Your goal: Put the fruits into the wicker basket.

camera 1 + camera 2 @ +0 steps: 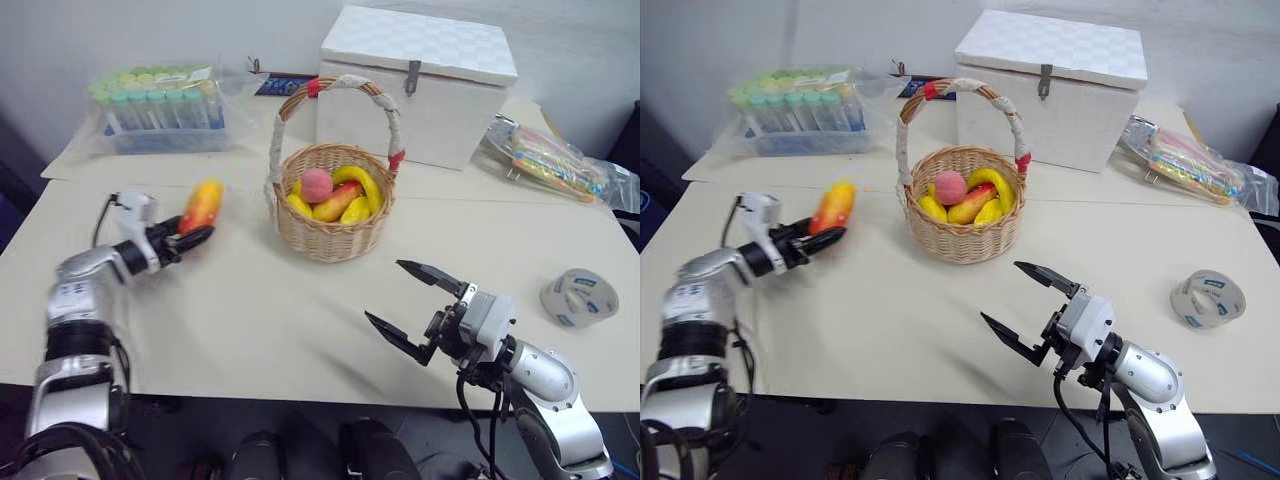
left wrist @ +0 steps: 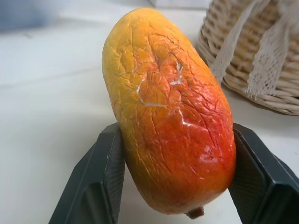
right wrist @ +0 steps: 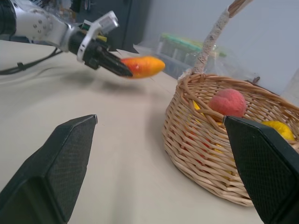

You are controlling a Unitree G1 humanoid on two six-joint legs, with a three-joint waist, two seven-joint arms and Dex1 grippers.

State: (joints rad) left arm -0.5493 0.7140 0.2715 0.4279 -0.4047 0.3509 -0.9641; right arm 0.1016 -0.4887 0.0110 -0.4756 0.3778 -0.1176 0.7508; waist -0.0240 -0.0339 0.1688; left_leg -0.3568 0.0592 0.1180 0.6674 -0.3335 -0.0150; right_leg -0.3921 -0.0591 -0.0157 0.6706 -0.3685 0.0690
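An oblong orange-yellow mango [image 1: 203, 203] with a red blush hangs above the table, left of the wicker basket [image 1: 330, 238]. My left gripper [image 1: 192, 237] is shut on the mango's red lower end, a black finger [image 2: 100, 182] pressing on each side. In the basket lie a pink-red peach [image 1: 316, 184], yellow bananas and another orange-red fruit. The tall cloth-wrapped handle [image 1: 385, 110] arches over them. Near the table's front edge, right of the basket, my right gripper [image 1: 382, 290] stands open and holds nothing.
A white lidded box [image 1: 420, 85] stands behind the basket. A clear bag of capped tubes [image 1: 160, 105] lies at the back left. A bag of coloured items [image 1: 555, 155] is at the back right, a grey tape roll [image 1: 578, 297] at the right.
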